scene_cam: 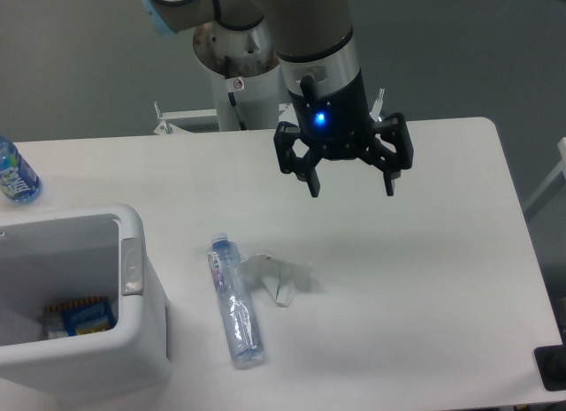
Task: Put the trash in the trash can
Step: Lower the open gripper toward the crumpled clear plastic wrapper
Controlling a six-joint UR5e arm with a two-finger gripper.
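We judge the task barely begun. Our black two-finger pincer (351, 187) hangs in the air above the white surface (424, 287) with its fingers spread apart and nothing between them.

Both pieces of trash lie out on the surface. The crushed clear plastic bottle with the pale blue cap and label (234, 300) lies flat on its side, cap end pointing away from us, just to the right of the large white rectangular plastic bin with rounded corners (141, 340). It is close to the bin wall but does not appear to touch it. The small crumpled white paper wad (276, 275) sits just to the right of the bottle's upper half, near it, and we cannot tell whether the two touch. The pincer is up and to the right of both, apart from them, not lined up over either one.

Inside the bin we can see something blue and some brown-edged material at the bottom, but we cannot say what those items are. A fuller bottle with a bright blue label (14, 172) stands at the far left edge of the surface, and we take it as no part of the job.

So, as we read it, two pickups and two drops into the bin remain. The wad lies the nearer to the pincer.
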